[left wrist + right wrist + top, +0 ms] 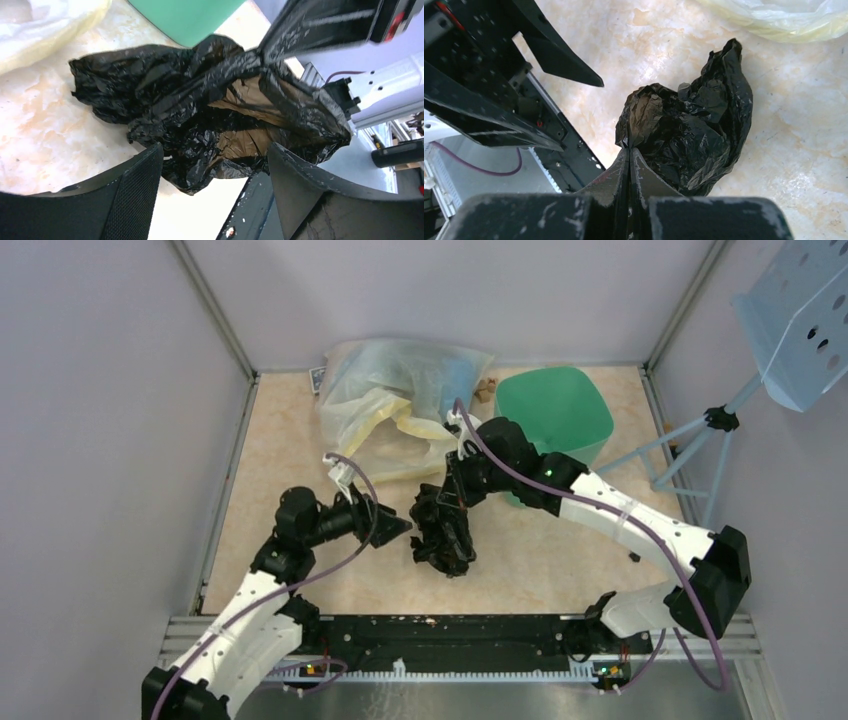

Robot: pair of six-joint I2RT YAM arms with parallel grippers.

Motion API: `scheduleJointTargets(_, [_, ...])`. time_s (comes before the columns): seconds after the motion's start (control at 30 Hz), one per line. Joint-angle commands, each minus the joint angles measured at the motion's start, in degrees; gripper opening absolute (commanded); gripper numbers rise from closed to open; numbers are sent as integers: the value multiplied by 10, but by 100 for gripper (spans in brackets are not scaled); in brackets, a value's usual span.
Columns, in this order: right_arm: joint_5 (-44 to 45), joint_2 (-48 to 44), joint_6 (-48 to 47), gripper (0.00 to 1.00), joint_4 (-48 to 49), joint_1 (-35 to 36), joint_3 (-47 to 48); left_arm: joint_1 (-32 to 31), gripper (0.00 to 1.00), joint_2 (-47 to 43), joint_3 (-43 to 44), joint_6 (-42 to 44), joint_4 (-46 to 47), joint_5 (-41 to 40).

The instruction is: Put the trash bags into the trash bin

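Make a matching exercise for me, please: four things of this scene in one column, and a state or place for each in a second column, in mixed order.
1. left gripper
2. right gripper
3. trash bin
4. clear bag

a. shut on the black trash bag
b. green, standing right of the clear bag
c. open, facing the black bag
d. translucent yellowish, lying left of the bin

Pairs: 1-c, 2-a, 3-b, 4-d
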Motion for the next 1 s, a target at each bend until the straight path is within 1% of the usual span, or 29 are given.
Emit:
scheduleJointTargets(0.0, [-33,-1,5,0,-7,-9,32,-27,82,-44,-73,-5,198,-51])
scheduleJointTargets(0.07, [-36,-4,3,0,-12,-9,32,-33,80,-30,-76,6,204,-79])
scheduleJointTargets(0.13, [-33,-8,2,0,-16,-9,30,-42,66,-11,-87,25,238,-81])
scheduleJointTargets(0.17, [-31,-10,2,0,-17,-10,30,-49,62,-1,-94,36,263,-84])
scheduleJointTargets(0.23, [-31,-12,3,0,-19,-10,32,-65,62,12,-110,56,308,-106])
scheduleJointTargets(0.3, [-35,-10,2,0,-25,-11,37,-85,67,22,-125,80,347,-135])
scheduleJointTargets(0.33, [-36,-8,2,0,-28,-11,40,-96,71,26,-133,99,368,-140])
scheduleJointTargets(0.37, [-37,-8,1,0,-32,-12,43,-106,74,33,-141,126,392,-129])
scheduleJointTargets(0.4, [-37,-6,-1,0,-38,-13,48,-120,75,42,-146,152,407,-124])
scheduleJointTargets(0.47, [-37,-4,-3,0,-44,-14,54,-133,74,57,-146,187,411,-136])
scheduleJointTargets(0.57, [-39,-2,-8,0,-50,-19,60,-136,72,83,-138,214,414,-123])
scheduleJointTargets(0.67, [-45,-1,-9,0,-49,-22,58,-139,65,112,-122,219,404,-122])
scheduleJointTargets(0.77, [-50,0,-9,0,-44,-24,57,-140,52,130,-117,221,400,-141])
scheduleJointTargets(0.83, [-51,1,-10,0,-44,-25,56,-140,40,136,-115,220,399,-154])
scheduleJointTargets(0.87, [-52,1,-11,0,-44,-25,56,-140,33,138,-112,220,395,-158])
scheduleJointTargets(0.97, [-44,-1,-22,0,-55,-25,55,-140,1,139,-84,220,347,-157])
